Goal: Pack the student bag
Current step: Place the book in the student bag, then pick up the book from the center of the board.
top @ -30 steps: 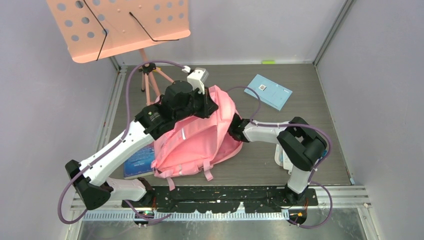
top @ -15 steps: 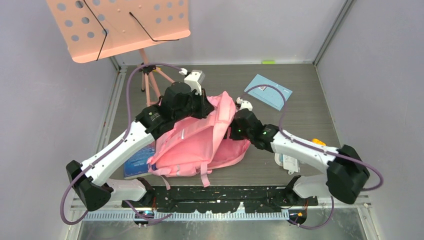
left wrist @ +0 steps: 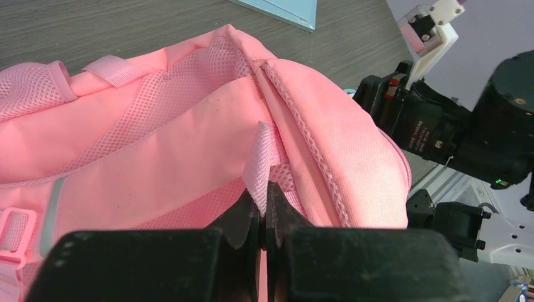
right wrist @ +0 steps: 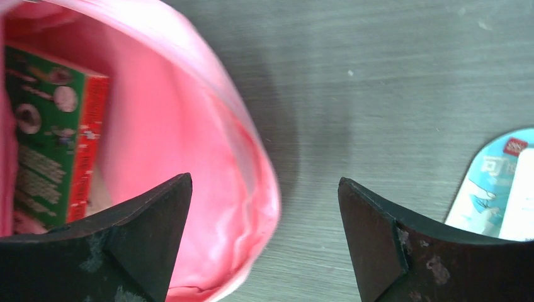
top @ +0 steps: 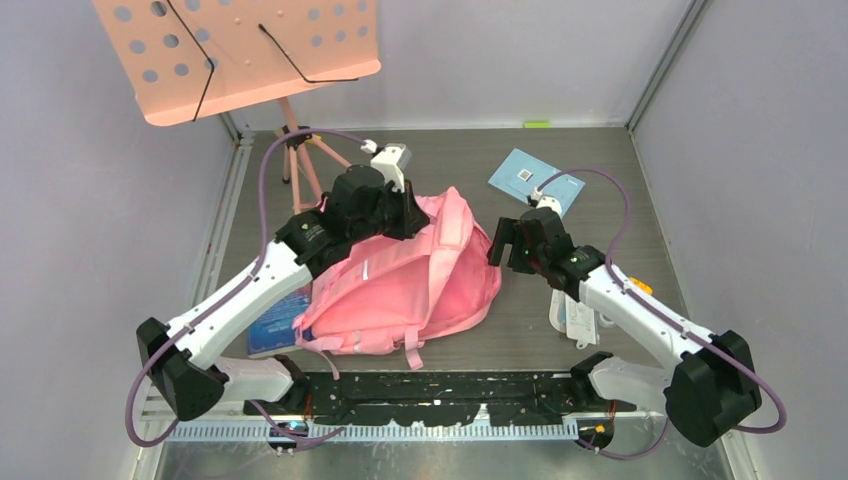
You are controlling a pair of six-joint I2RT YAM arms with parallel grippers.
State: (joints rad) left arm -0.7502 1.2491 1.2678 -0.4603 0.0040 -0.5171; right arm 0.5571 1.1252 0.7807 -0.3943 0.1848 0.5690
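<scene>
The student bag (top: 400,285) lies in the middle of the table, pink, its open top facing right. My left gripper (top: 418,212) is shut on a pink mesh flap at the bag's upper edge (left wrist: 264,163), holding it up; in the left wrist view the fingers (left wrist: 249,214) pinch the fabric. My right gripper (top: 508,240) hovers open just right of the opening with nothing between its jaws. The right wrist view shows the bag's pink rim (right wrist: 245,157) below the gripper (right wrist: 264,178), and a green and red book (right wrist: 50,138) inside the bag.
A light blue booklet (top: 535,180) lies on the table at the back right. A blue book (top: 280,325) sticks out from under the bag's left side. A blue and white packet (top: 575,318) lies by the right arm. A salmon music stand (top: 240,55) rises at the back left.
My right gripper has drawn out of the bag's opening to the right and opened wide. The bag's top has sagged and spread. The left gripper has kept its hold.
</scene>
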